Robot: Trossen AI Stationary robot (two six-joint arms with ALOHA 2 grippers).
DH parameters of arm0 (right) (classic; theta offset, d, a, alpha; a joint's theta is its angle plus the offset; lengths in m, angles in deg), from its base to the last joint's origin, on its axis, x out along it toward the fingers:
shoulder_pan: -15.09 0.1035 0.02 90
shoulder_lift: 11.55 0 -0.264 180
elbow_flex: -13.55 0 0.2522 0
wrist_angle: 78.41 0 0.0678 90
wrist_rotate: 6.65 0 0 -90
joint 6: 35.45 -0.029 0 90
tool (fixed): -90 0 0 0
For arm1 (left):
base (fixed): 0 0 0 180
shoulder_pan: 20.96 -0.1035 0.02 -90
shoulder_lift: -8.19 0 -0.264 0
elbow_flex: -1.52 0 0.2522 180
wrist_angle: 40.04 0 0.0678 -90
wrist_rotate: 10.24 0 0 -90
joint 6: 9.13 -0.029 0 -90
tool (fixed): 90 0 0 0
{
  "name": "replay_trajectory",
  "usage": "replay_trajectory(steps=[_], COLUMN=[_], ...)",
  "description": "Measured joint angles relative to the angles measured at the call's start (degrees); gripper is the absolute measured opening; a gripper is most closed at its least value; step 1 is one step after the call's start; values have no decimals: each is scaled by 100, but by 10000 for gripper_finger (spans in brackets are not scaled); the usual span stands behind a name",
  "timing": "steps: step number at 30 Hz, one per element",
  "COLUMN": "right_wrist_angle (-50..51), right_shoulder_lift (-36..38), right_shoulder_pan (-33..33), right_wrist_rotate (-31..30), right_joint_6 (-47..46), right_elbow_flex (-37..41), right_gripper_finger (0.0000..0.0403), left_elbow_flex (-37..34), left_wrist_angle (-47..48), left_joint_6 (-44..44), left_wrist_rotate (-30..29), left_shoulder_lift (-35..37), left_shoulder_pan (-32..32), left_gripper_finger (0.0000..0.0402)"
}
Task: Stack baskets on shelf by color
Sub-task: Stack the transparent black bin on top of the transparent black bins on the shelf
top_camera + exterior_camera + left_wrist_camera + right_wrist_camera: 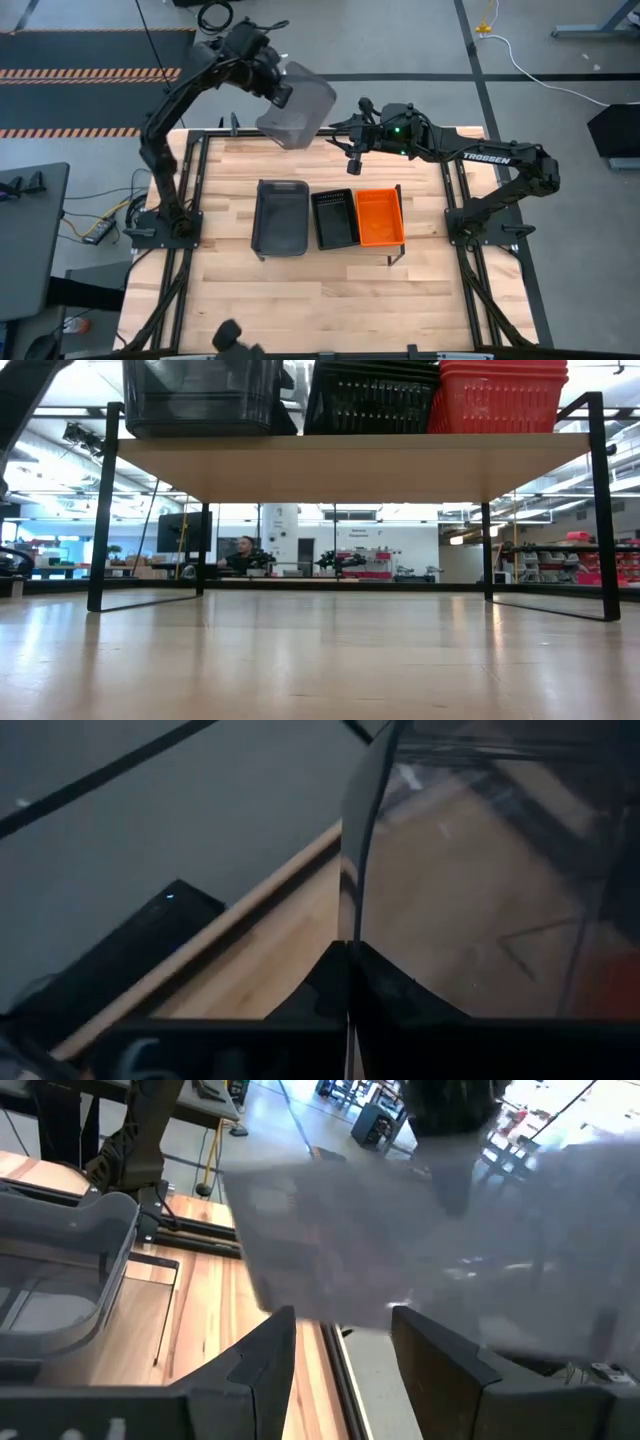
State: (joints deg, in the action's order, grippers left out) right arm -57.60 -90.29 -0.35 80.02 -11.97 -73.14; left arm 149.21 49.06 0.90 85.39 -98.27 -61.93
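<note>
My left gripper (283, 92) is raised over the table's far edge and is shut on a translucent grey basket (298, 108), which is lifted in the air. The shelf (350, 465) stands mid-table. It carries a grey stack (280, 215), a black perforated stack (335, 218) and an orange stack (380, 217) side by side, resting on their bottoms. My right gripper (352, 158) hovers open near the far edge, right of the held basket. The basket shows blurred beyond that gripper's fingers (340, 1330). My left gripper (350, 955) pinches the grey basket by one side wall at its rim (352, 910), one finger inside the basket and one outside. The basket is lifted clear of table and shelf and hangs tilted from the fingers.
Bare wooden table top (330, 300) lies on the near side of the shelf. Black frame rails (205, 200) run along both sides of the table. Under the shelf board there is open room between its black legs (105, 510). A person (240, 550) sits far off in the room.
</note>
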Motion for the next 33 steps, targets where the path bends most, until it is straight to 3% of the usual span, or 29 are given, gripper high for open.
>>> replay_trajectory(steps=[16,20,33], right_wrist_angle=[90,183,916], right_shoulder_lift=[-2,-2,-2], right_shoulder_pan=[126,232,558], right_wrist_rotate=[2,0,2], right_joint_6=[-375,-446,-647], right_elbow_flex=[0,0,0], right_gripper_finger=[174,174,174], left_elbow_flex=[2,-42,-131], left_wrist_angle=[1151,1491,1468], left_joint_6=[1653,2252,4497], left_wrist_rotate=[-21,-433,-469], left_shoulder_lift=[1101,1154,1155], left_shoulder_pan=[1325,1849,3030], left_gripper_finger=[8,8,8])
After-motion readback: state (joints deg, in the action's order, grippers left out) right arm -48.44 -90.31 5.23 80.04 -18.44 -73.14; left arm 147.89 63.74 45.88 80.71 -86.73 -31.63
